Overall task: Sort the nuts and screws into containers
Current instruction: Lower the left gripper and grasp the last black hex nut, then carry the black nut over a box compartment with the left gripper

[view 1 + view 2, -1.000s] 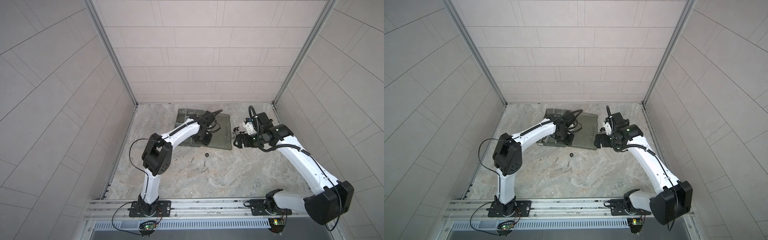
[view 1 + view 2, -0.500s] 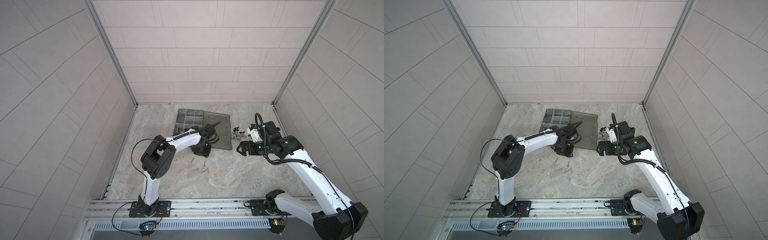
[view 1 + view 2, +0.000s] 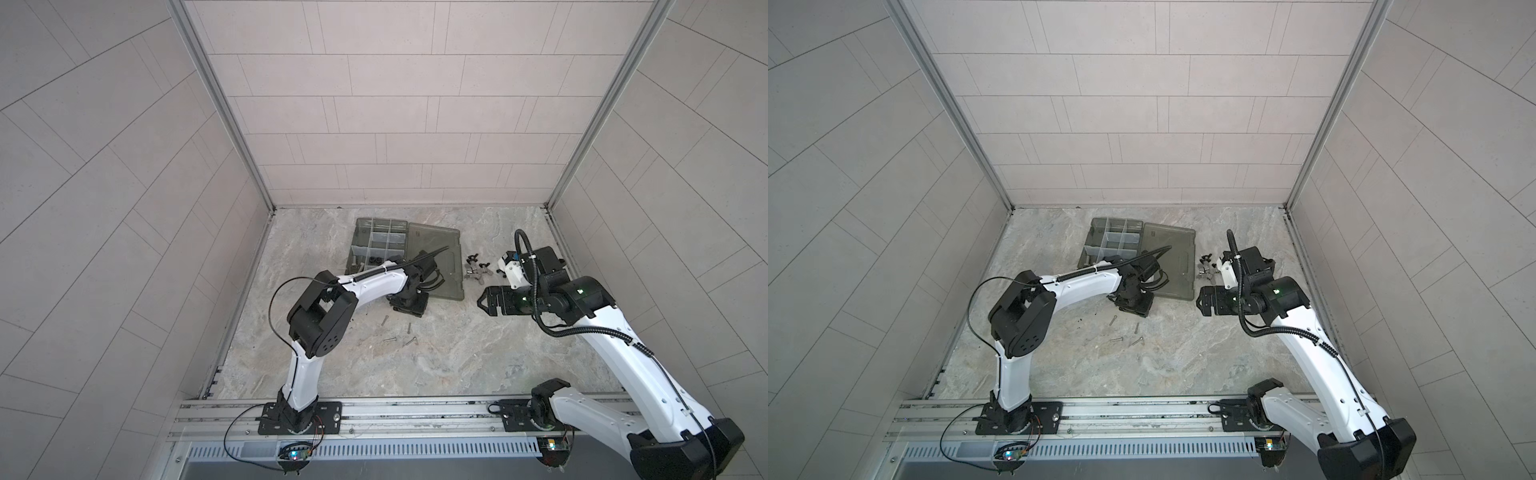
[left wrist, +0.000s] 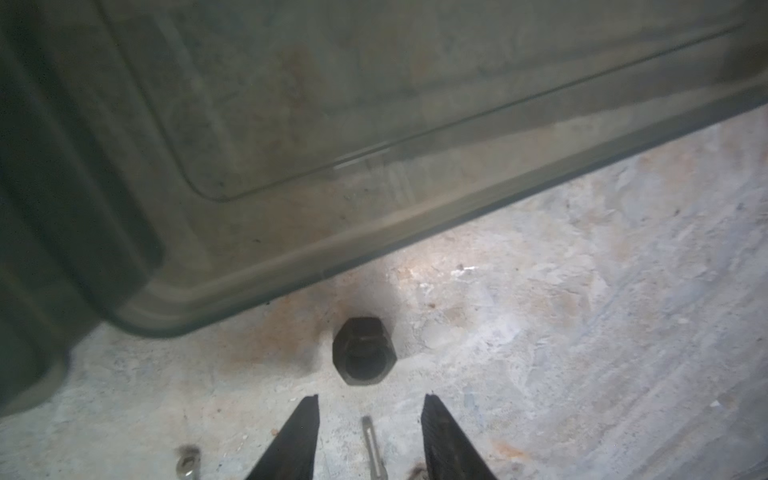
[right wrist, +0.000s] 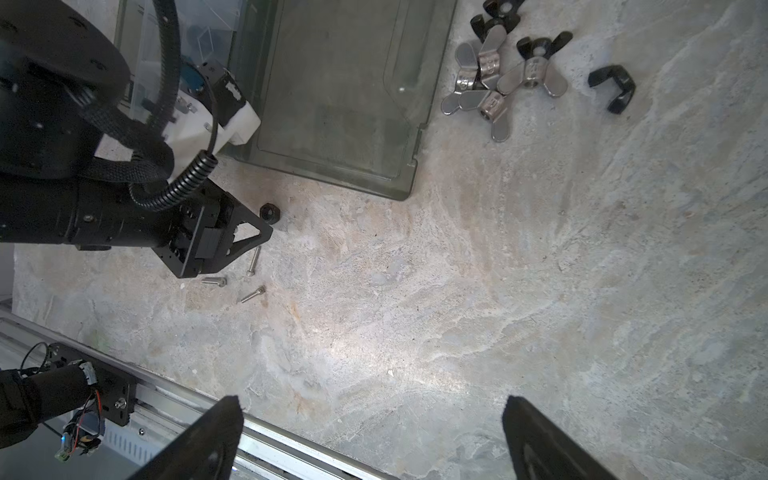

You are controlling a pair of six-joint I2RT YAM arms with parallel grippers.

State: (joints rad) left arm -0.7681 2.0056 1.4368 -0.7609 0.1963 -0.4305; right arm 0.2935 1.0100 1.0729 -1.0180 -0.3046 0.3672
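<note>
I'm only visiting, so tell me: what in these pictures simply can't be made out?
Black nut: in both top views, hidden beneath the left pincer.
Containers: contents too small in both top views; the left arm covers part.
Thin screw: cut off by the left wrist view's bottom edge.
Lid: blurred in the left wrist view.

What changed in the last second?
Left gripper pulled back off the organiser case toward the near side, down to the table behind the black nut, jaws open, nothing held. Right gripper backed away from the wing nuts, open. Case, nut, thin screws unmoved.
</note>
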